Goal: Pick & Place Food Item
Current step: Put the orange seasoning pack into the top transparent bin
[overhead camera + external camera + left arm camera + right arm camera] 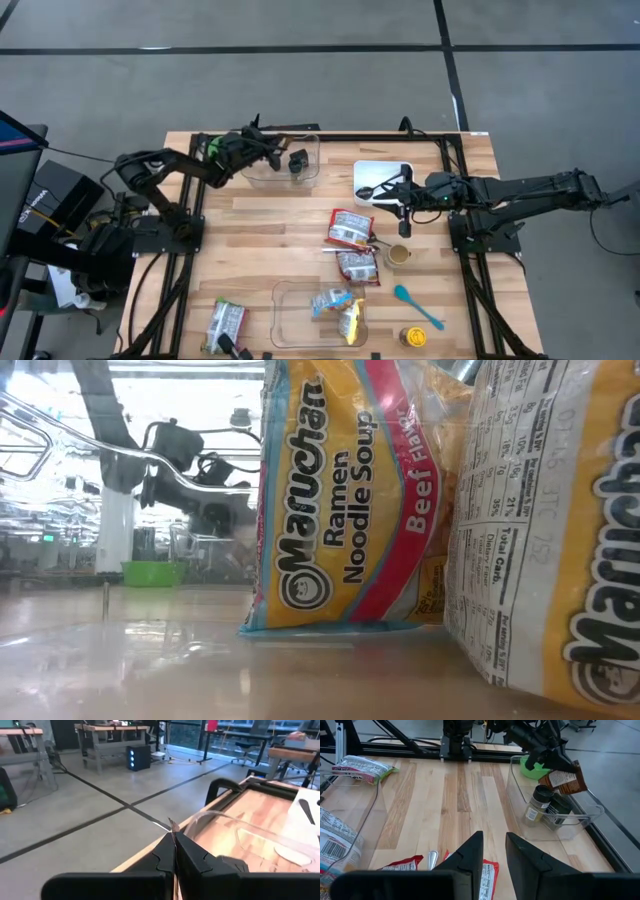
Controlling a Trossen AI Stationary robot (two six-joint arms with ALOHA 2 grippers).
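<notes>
Ramen noodle packs [340,500] fill my low view, standing inside the clear front container [290,312] at the near edge of the table [260,225]. A second pack [550,520] leans just beside the first.

At the far edge, the left claw [278,150] hangs over the clear back bin [262,181]. It is pinched tight on a small brown packet [565,779], which is up in the air above the bin, clear of the two spice jars [536,805] standing inside it. From the left wrist I see only the packet's thin edge poking up between the closed fingers [192,857]. A green bowl [535,770] sits just left of the bin.

The right claw [383,197] is over the near edge of the white tray [385,168]. Its fingers [470,852] stand narrowly apart, and I see bare wood and the edge of a red packet in the gap.

Two red packets [348,228] lie mid-table, with a small cup [399,254] beside them. A teal spoon [417,306] and a yellow-lidded jar [413,337] lie toward the front right. Another packet [226,325] lies at the front left.
</notes>
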